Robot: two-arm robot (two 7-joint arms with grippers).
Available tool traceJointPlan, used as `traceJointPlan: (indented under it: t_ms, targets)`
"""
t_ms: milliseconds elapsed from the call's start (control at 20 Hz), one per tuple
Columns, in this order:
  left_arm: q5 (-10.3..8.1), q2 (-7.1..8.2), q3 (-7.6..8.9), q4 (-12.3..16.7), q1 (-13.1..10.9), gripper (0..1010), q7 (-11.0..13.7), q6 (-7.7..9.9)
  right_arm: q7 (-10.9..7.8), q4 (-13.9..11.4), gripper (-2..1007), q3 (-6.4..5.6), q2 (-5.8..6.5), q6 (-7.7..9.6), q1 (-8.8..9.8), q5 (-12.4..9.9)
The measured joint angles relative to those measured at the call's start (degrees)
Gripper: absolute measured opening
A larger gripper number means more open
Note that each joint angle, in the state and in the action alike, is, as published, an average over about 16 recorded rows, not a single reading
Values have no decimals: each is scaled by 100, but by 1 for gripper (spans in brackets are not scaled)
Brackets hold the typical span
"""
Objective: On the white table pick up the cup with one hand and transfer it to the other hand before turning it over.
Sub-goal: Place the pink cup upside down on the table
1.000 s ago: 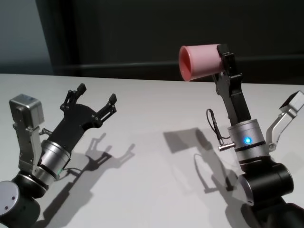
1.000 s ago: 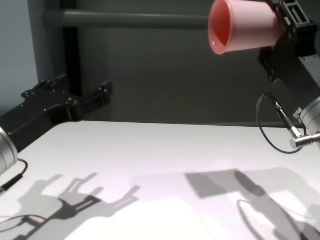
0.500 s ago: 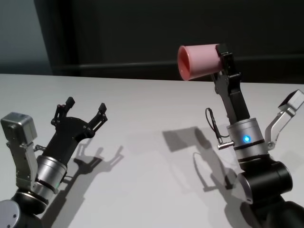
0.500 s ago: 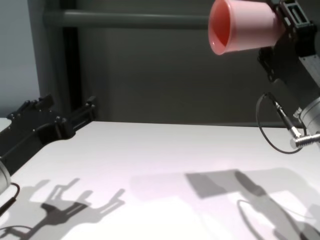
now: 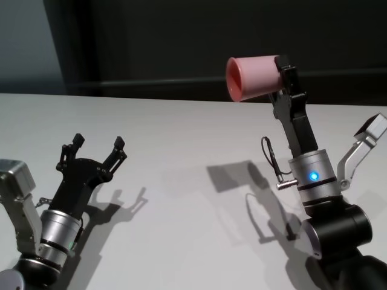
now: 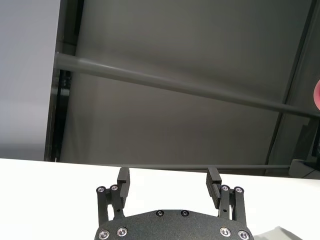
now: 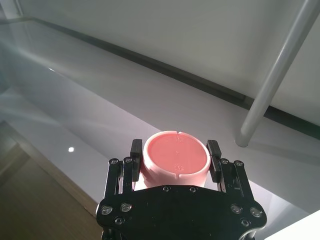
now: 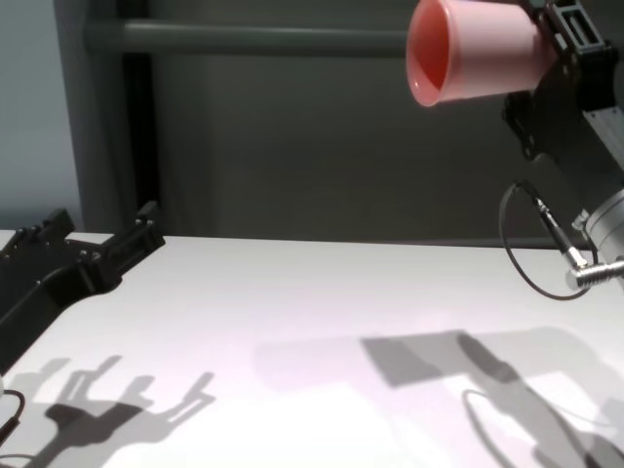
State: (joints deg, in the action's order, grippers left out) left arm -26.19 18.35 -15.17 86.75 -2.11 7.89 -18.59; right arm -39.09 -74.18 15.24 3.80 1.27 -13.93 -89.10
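The salmon-pink cup (image 5: 251,77) hangs high above the white table (image 5: 181,133), lying on its side with its mouth toward my left. My right gripper (image 5: 284,75) is shut on its base end. The chest view shows the same cup (image 8: 478,51) in the right gripper (image 8: 561,44), over the table (image 8: 292,292). In the right wrist view the cup's bottom (image 7: 175,159) sits between the fingers (image 7: 136,148). My left gripper (image 5: 98,144) is open and holds nothing, low at the table's near left, far from the cup. It appears open in the left wrist view (image 6: 168,176) and the chest view (image 8: 102,219).
A dark wall stands behind the table's far edge, with a grey horizontal bar (image 8: 244,37) across it. A thin black cable loop (image 5: 272,160) hangs beside my right wrist. Both arms cast shadows on the tabletop.
My left arm has drawn back and down toward the near left, its gripper still open. The right arm and the cup have not moved.
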Motion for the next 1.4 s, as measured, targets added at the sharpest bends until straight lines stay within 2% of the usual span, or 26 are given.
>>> traceJointPlan:
  t_ms: [250,550,700,850,1000,1100,1200,1400]
  targets:
    - [-56,-44,31,-29,-32,1003,3,-53,0,0,756,0,0,0,0,0]
    - [-55,-29,17,-27,-14,1003,3,-41,1,0,757,14,17,-21,-4,15]
    - [-50,-21,10,-24,-6,1003,3,-31,15,-8,757,43,63,-80,-15,81]
    - [-44,-14,4,-20,0,1003,3,-23,55,-30,757,99,157,-191,-36,238]
    - [-39,-10,0,-18,5,1003,2,-17,141,-64,756,194,304,-371,-72,527]
    - [-36,-7,-2,-16,7,1003,2,-13,234,-95,756,287,435,-519,-108,820]
    - [-34,-5,-3,-15,9,1003,2,-11,342,-129,756,392,579,-670,-148,1155]
    - [-31,-2,-6,-13,12,1003,2,-6,612,-202,756,646,890,-946,-249,1974]
